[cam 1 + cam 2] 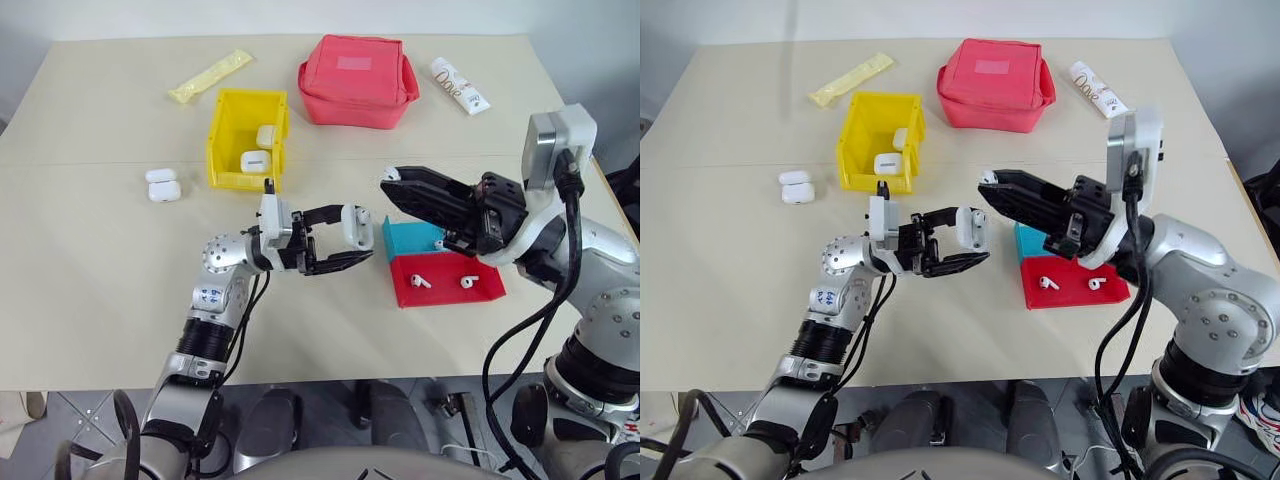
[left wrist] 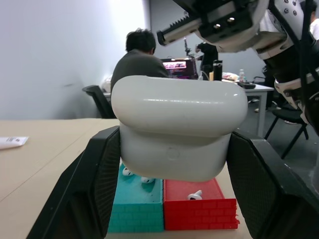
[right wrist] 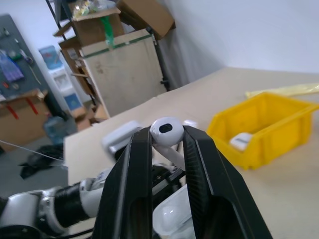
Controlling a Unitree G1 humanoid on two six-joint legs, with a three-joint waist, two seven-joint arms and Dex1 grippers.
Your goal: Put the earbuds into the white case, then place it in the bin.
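Earbud first: you have one tiny glossy white plastic earbud (image 3: 166,128) pinched between the two black fingers of the right gripper (image 1: 392,180), its rounded head poking out at the fingertips and its stem running down between them. Your left gripper (image 1: 352,240) is clenched on a small glossy white rounded case (image 1: 357,224), one finger against each side, the case's lid slightly raised in the left wrist view. Taking that held case as your landmark, the right gripper's tip hangs just beside and above it, not touching, with the earbud over the case's lid side. Beyond the case on the far side from the left arm sit the shallow teal tray (image 1: 410,238) and the shallow red tray (image 1: 445,290), side by side and touching; two more earbuds (image 1: 419,281) lie in the red one. Farther up the beige table (image 1: 90,260) from the case stands the bright yellow open-top plastic bin (image 1: 246,138), with two white cases (image 1: 254,159) inside, and one further white case lies open beside the bin's outer wall.
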